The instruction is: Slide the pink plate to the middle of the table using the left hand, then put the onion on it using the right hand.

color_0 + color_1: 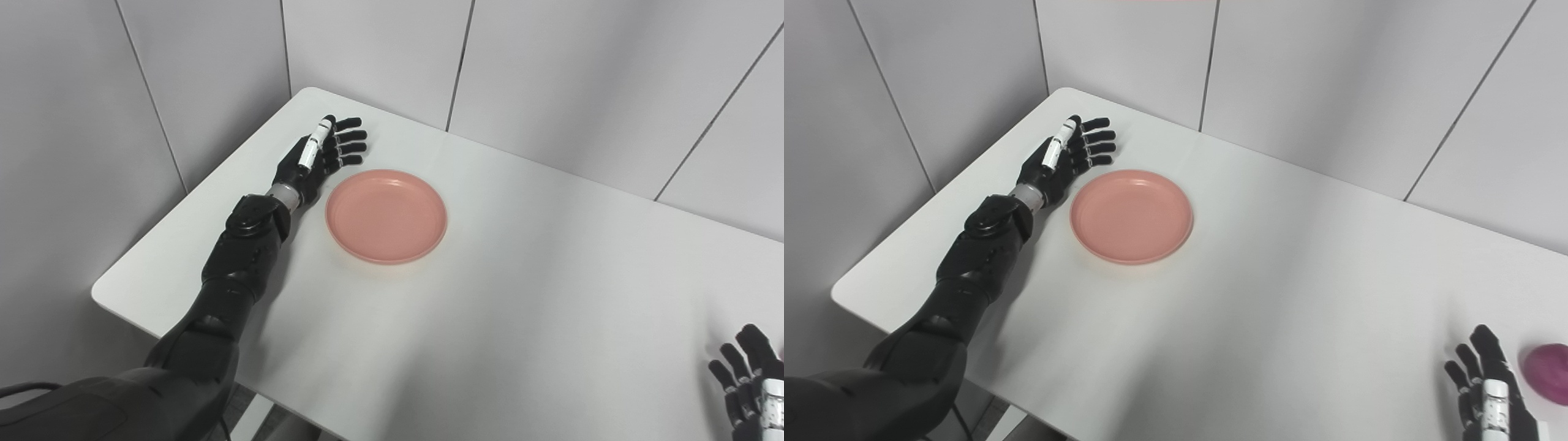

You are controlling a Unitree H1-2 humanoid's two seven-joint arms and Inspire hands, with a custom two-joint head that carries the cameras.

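1. Nearest: right hand (1488,392), fingers spread and empty, just left of the purple onion (1546,372).
2. Farther: pink plate (386,215), left of the table's (551,294) middle.
3. Farthest: left hand (321,156), open and empty (beside the plate's left rim).

No text, label, brand, number or sign could be read anywhere in either view.
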